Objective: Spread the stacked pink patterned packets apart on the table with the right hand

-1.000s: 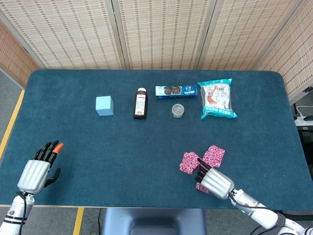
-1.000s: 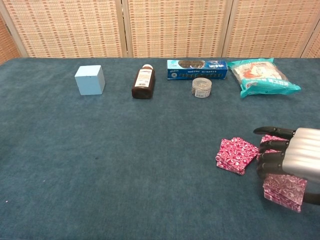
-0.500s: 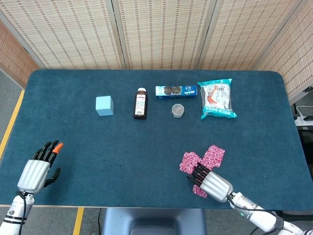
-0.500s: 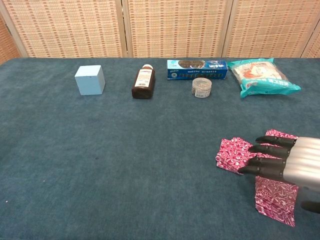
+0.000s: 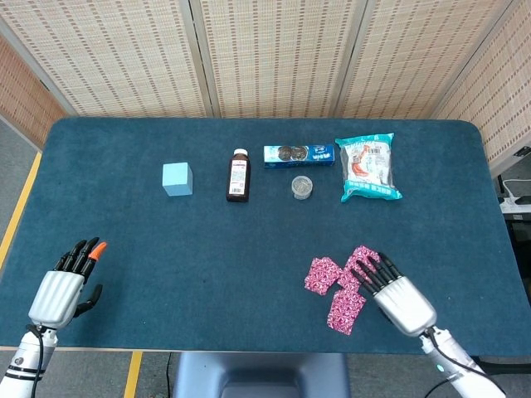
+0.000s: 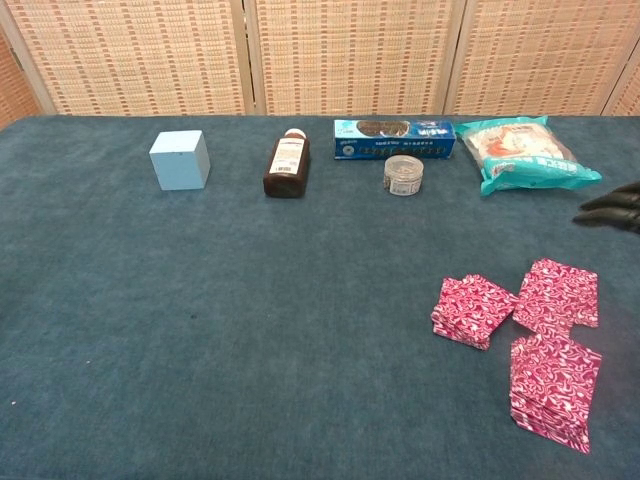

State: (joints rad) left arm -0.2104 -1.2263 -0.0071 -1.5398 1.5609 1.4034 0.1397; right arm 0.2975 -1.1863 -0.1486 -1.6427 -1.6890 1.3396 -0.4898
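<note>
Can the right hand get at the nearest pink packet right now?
Probably yes. The right hand hovers open beside the nearest packet, which lies flat by the front edge with nothing on top of it or between them.

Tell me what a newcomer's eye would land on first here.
The pink patterned packets stand out most: three lie fanned out near the front right of the dark blue table. In the head view the right robot hand sits over them, fingers apart. Next, the teal snack bag glares at the far right of the back row.
</note>
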